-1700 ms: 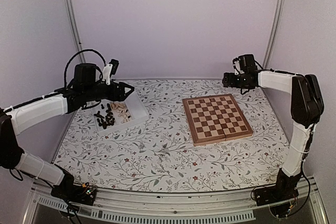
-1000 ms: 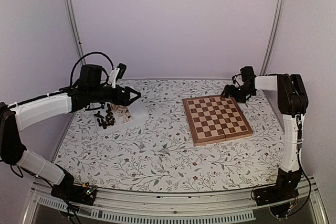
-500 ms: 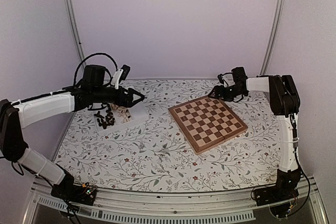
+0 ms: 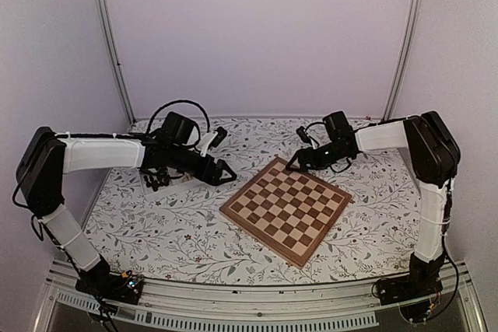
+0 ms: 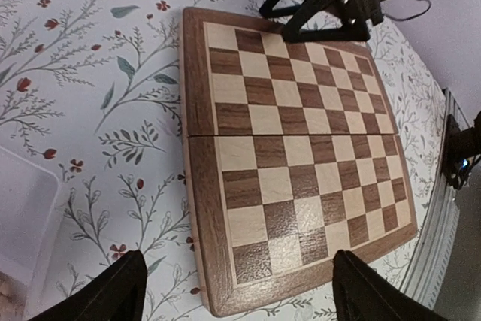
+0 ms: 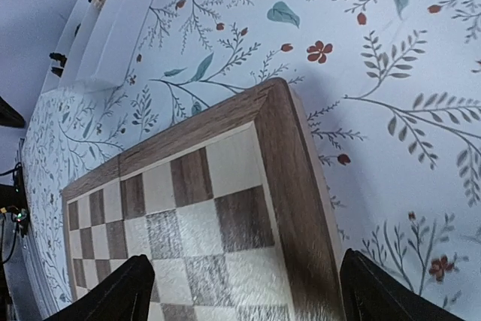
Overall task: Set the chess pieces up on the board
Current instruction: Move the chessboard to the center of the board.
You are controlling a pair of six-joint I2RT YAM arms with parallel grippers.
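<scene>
We're basically at square one here. The table (image 4: pixel 194 231) with the flowery cloth has the board (image 4: pixel 285 209) lying roughly in the middle, turned so it sits like a diamond. Every square on it is bare, not one piece placed.

The white tray (image 4: pixel 148 186) is off to the left, mostly hidden behind the left arm. The chess pieces (image 4: pixel 159 182) are in it as far as we can see. The dark ones show as a little heap, and the pale ones we can hardly make out.

The left gripper (image 4: pixel 228 175) hovers near the board's left corner, jaws spread wide with nothing between them. The right gripper (image 4: pixel 294 162) is down at the far corner, also spread and empty, with the corner sitting just beyond its fingertips. We can't tell if it actually touches the wood.

So by our reckoning the whole setup is left to do: both colours, every piece.
</scene>
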